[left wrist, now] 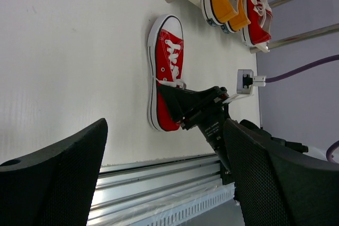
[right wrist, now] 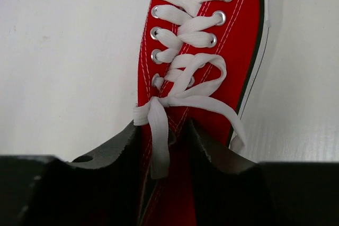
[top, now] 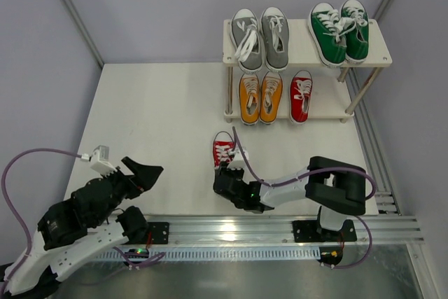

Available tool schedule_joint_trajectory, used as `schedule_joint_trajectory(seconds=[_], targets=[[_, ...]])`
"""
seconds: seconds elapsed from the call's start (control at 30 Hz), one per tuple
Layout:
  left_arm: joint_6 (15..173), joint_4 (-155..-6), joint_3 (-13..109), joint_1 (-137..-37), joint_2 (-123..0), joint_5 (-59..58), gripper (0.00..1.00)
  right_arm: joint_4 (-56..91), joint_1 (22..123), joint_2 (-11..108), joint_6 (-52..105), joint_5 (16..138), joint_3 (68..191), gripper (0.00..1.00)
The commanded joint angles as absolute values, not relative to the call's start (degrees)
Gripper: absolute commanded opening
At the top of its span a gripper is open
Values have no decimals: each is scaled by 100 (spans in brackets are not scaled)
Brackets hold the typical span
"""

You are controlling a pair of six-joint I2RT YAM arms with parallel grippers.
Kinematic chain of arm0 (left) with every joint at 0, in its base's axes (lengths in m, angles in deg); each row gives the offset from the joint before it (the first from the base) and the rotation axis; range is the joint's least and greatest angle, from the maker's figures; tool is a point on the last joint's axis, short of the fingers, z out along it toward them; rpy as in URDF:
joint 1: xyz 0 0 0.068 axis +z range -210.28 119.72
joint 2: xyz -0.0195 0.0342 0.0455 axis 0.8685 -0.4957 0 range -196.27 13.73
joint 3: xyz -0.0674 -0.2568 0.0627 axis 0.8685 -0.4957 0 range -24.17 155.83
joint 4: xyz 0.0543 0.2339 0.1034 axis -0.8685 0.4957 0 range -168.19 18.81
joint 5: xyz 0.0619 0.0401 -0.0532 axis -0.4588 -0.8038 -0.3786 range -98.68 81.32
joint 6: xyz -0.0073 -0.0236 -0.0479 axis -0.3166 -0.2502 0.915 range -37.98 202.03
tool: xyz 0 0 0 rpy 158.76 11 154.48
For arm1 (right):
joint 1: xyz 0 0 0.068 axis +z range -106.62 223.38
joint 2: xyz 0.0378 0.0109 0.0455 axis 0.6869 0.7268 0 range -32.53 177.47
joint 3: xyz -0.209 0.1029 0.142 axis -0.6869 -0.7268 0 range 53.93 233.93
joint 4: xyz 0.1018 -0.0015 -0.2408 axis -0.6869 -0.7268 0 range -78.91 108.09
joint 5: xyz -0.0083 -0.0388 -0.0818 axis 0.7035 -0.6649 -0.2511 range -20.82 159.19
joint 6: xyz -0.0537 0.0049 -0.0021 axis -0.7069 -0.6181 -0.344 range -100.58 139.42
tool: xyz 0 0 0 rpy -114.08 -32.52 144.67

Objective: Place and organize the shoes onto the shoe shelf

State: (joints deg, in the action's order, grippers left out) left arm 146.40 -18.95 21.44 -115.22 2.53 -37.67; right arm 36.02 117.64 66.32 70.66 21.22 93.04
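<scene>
A loose red shoe (top: 223, 149) with white laces lies on the white table, toe toward the shoe shelf (top: 299, 45). My right gripper (top: 225, 170) is shut on its heel end. In the right wrist view the black fingers (right wrist: 114, 149) pinch the shoe's collar (right wrist: 206, 35) beside the lace bow. The shelf holds a grey pair (top: 260, 38) and a green pair (top: 339, 31) on top, and an orange pair (top: 260, 97) and one red shoe (top: 301, 95) below. My left gripper (top: 143, 173) is open and empty at the near left. Its view shows the red shoe (left wrist: 168, 62) held by the right gripper (left wrist: 172, 107).
An aluminium rail (top: 280, 227) runs along the table's near edge. Grey walls close the back and sides. Purple cables (top: 21, 166) loop off both arms. On the lower shelf there is a gap to the right of the red shoe.
</scene>
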Motion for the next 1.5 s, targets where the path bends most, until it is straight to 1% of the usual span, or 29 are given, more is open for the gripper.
schedule_joint_trajectory(seconds=[0.0, 0.07, 0.1, 0.2, 0.33, 0.37, 0.43, 0.47, 0.57, 0.67, 0.7, 0.77, 0.8, 0.93, 1.07, 1.1, 1.13, 1.27, 1.33, 1.37, 1.4, 1.43, 1.47], targets=[[14715, -1711, 2312, -11486, 467, -3979, 88, 2478, 11721, 7022, 7338, 3578, 8724, 31], [14759, -1632, 2277, -11486, 634, -4023, 88, 2197, 11747, 6785, 7443, 3588, 8575, 7], [14794, -1606, 2233, -11495, 696, -4032, 88, 2109, 11774, 6689, 7487, 3570, 8435, 4], [14873, -1535, 2145, -11486, 924, -4067, 88, 1844, 11888, 6100, 7391, 3325, 8276, 4], [14944, -1403, 2127, -11486, 1135, -4137, 88, 977, 11923, 5073, 7023, 2877, 8328, 4], [14961, -1386, 2136, -11495, 1170, -4172, 88, 817, 11923, 4627, 6978, 2780, 8389, 4], [14961, -1342, 2162, -11486, 1241, -4199, 88, 378, 11923, 4220, 6891, 2533, 8468, 4], [14970, -1316, 2180, -11486, 1250, -4216, 87, 202, 11915, 3818, 6838, 2463, 8582, 4], [14961, -1271, 2215, -11486, 1276, -4234, 87, -597, 11897, 3314, 6872, 2164, 8819, 4], [14918, -1306, 2198, -11486, 1268, -4234, 87, -1747, 11809, 2804, 7249, 1831, 9074, 4], [14917, -1324, 2180, -11486, 1267, -4225, 87, -2429, 11792, 2559, 7642, 1760, 9127, 4], [14900, -1403, 2136, -11486, 1259, -4208, 88, -3171, 11713, 2338, 8144, 1523, 9276, 4], [14891, -1429, 2119, -11486, 1241, -4199, 87, -3879, 11695, 2224, 8660, 1418, 9321, 4], [14856, -1640, 1969, -11486, 1206, -4129, 87, -4983, 11572, 1548, 9429, 1109, 9462, 4], [14821, -1982, 1829, -11486, 1075, -4041, 88, -5906, 11212, 1081, 10158, 802, 9690, 4], [14795, -2044, 1802, -11486, 1022, -4015, 88, -5899, 10994, 976, 10116, 784, 9699, 4], [14742, -2132, 1758, -11486, 969, -3988, 88, -5699, 10878, 870, 9559, 792, 9691, 4], [14549, -2475, 1740, -11486, 627, -3857, 88, -4908, 10167, 457, 8396, 898, 9717, 4], [14478, -2686, 1740, -11486, 425, -3821, 88, -4065, 9755, 360, 7527, 1021, 9699, 4], [14400, -2747, 1732, -11495, 380, -3795, 88, -3766, 9587, 351, 6644, 1091, 9699, 4], [14373, -2878, 1723, -11486, 258, -3742, 88, -3050, 9377, 325, 6148, 1474, 9699, 4], [14346, -2949, 1705, -11486, 222, -3742, 88, -2651, 8774, 316, 5665, 1774, 9691, 4], [14303, -3020, 1662, -11486, 187, -3716, 88, -2264, 8446, 324, 4659, 2090, 9656, 4]])
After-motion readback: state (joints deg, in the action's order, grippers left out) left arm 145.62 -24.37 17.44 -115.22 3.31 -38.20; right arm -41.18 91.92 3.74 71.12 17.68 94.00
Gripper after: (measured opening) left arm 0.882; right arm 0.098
